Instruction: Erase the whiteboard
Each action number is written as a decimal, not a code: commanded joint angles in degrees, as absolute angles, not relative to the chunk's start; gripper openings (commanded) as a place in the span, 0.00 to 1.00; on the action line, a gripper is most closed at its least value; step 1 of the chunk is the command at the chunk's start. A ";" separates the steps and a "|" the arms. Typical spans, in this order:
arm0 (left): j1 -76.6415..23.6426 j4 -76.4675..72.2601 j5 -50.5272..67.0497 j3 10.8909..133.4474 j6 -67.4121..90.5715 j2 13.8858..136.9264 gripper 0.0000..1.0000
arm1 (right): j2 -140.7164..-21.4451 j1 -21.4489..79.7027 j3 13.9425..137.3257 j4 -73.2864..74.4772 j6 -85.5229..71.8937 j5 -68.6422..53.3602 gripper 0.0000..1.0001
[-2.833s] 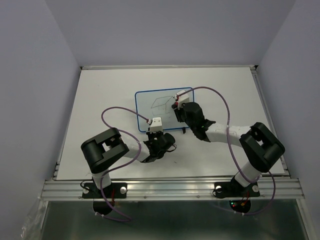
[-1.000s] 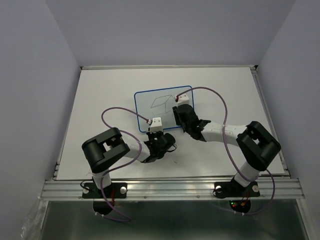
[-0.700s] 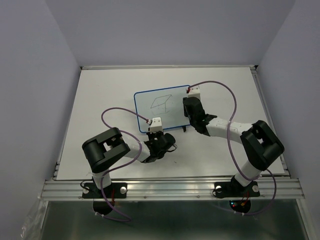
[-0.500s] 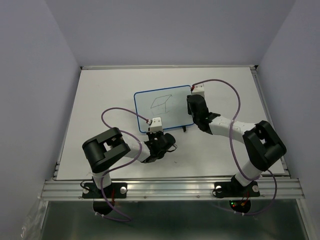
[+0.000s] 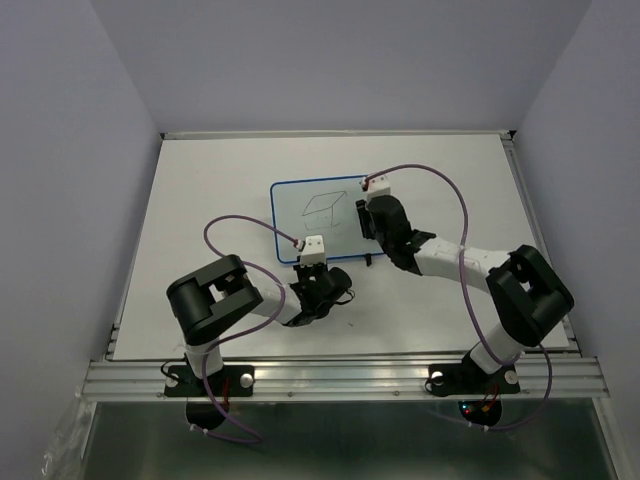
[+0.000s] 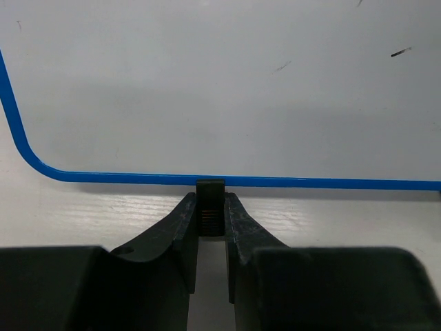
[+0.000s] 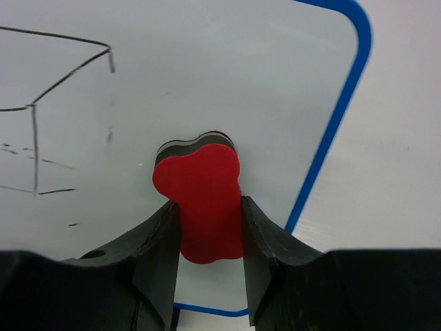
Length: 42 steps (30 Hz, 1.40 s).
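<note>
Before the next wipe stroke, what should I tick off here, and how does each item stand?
1. Eraser gripped: ok. The right gripper has its jaws shut on the red eraser.
2. Eraser inside the rim: ok. It sits on the whiteboard, near the board's right blue edge.
3. Board steadied: ok. The left gripper is shut on the black foot at the near rim.
4. Drawing wiped: not ok. The marker lines show left of the eraser.
5. Pressing force on the board: cannot tell.

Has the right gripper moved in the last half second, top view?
Yes. The right gripper has shifted left, from the whiteboard's right rim inward over the board toward the drawing.
</note>
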<state>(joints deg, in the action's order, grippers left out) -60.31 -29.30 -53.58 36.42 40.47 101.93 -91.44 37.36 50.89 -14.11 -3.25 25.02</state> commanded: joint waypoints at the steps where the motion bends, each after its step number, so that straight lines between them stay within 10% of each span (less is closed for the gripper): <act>1: -59.41 -24.96 -45.00 35.42 41.22 106.87 0.00 | -93.51 41.13 54.57 -16.52 -1.76 20.66 0.01; 30: -59.41 -29.18 -45.44 33.05 40.78 106.96 0.00 | -99.49 42.02 65.47 -20.13 3.95 32.17 0.01; 42: -59.41 -30.23 -45.79 33.22 40.17 107.93 0.00 | -102.04 42.27 67.59 -17.32 9.22 14.24 0.01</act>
<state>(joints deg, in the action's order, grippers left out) -60.40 -34.68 -54.54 35.11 38.98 103.02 -100.75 41.21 65.28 -17.43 6.70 21.45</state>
